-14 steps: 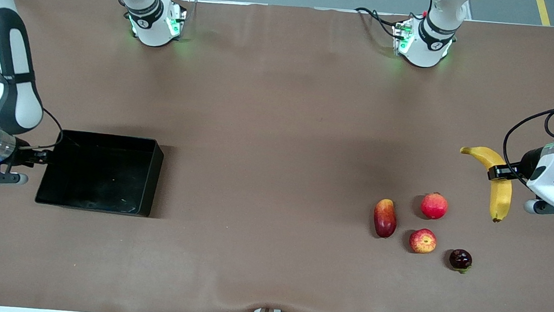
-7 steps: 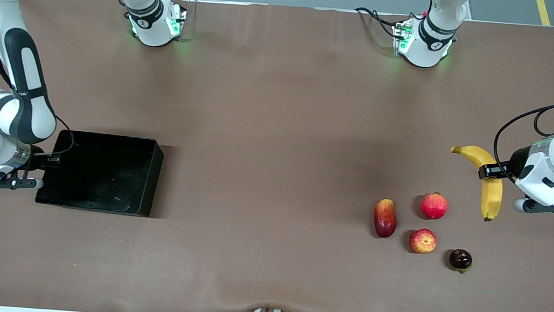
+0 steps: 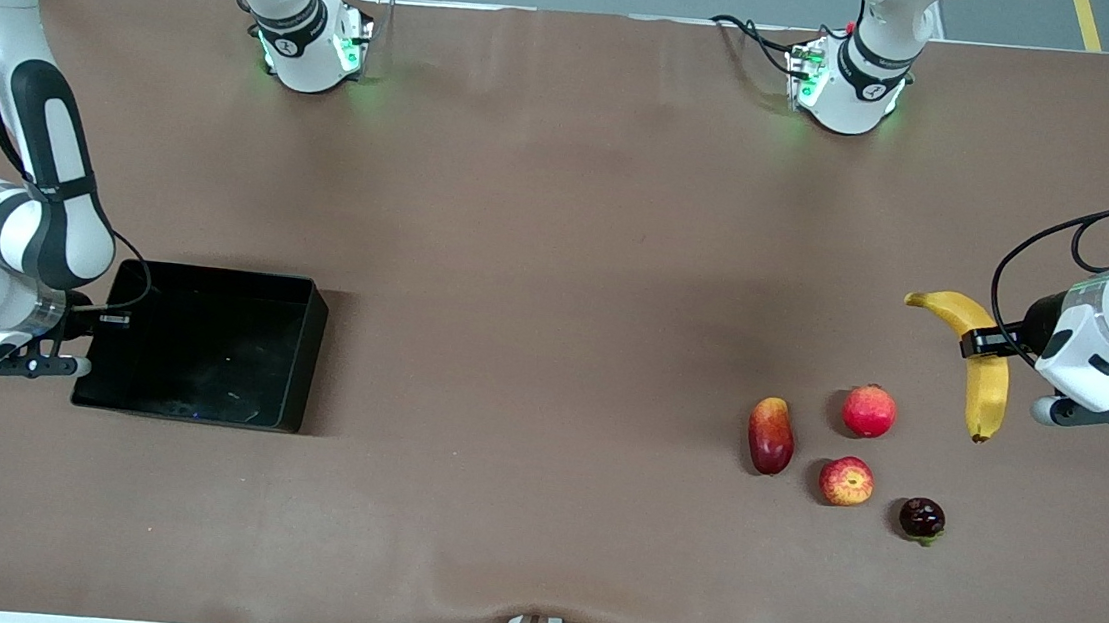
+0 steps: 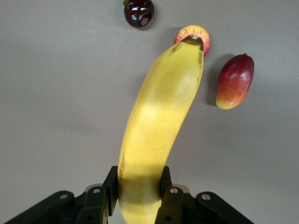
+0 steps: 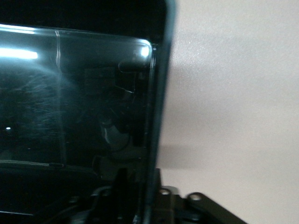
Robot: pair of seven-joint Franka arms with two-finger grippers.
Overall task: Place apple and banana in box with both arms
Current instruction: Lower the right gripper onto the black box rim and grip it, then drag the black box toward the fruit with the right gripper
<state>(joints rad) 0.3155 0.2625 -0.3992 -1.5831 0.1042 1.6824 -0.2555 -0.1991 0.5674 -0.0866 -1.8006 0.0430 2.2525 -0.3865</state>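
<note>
My left hand (image 3: 981, 344) pinches the long curved yellow banana (image 3: 978, 371), lifted over the brown counter (image 3: 555, 302) at the small mottled apple's (image 3: 846, 481) one o'clock. My right hand (image 5: 140, 198) clamps the glossy black tray's (image 3: 200, 343) wall (image 5: 152, 140).

Right claw (image 3: 100, 319) closed on box (image 3: 200, 345) wall; banana (image 3: 974, 359) lifted.

The box (image 3: 200, 343) sits on the table (image 3: 540, 250) at the right arm's end. At the left arm's end lie the apple (image 3: 846, 481), a rounder fruit (image 3: 869, 410) farther from the camera, an oblong fruit (image 3: 771, 435) beside them — the banana (image 3: 980, 364) is lifted above the table.
</note>
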